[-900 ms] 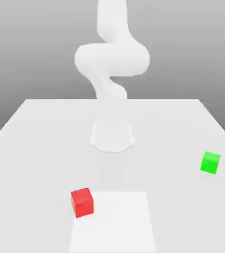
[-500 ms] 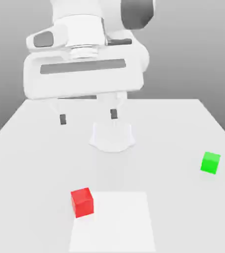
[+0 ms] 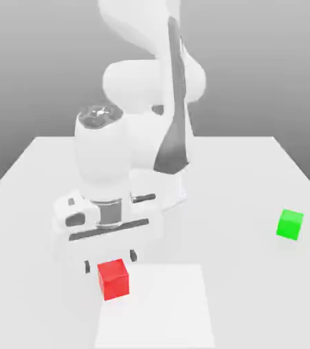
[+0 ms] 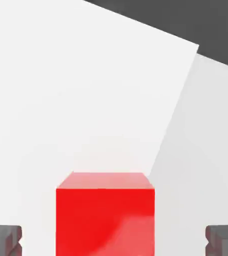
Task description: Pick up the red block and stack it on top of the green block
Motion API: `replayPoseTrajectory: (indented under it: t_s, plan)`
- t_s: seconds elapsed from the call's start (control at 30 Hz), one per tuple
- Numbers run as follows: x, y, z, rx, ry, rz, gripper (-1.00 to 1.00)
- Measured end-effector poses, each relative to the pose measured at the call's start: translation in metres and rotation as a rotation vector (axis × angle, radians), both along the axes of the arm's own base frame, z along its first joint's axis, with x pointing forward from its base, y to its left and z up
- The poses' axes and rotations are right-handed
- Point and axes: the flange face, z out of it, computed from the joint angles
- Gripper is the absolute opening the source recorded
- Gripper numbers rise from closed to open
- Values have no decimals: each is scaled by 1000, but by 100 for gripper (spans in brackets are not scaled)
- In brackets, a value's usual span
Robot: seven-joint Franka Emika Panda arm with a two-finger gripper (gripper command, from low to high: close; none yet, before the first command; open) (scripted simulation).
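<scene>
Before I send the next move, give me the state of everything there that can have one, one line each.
Gripper: open, fingers apart, holding nothing, at the red block.
Red block: not gripped, sitting at the edge of the white patch, not stacked.
Green block: upright on the table, away from the gripper, nothing on top.
Arm: bent, reaching down toward the red block.

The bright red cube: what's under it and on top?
The small bright red cube has nothing on top. Its underside is hidden, but it sits partly over the flat white square.
</scene>
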Motion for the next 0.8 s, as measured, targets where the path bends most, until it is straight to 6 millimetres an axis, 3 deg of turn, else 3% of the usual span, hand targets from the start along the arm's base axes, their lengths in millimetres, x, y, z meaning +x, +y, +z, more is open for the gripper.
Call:
replayPoseTrajectory:
  t_s: [0.1,0.13,0.37,0.8]
  plan:
    - [-3,1,-19,2,5,-2,0]
    - [-4,1,-26,4,7,-3,-100]
    - [-4,1,-27,5,8,-3,-100]
    - [-5,5,37,9,10,17,-100]
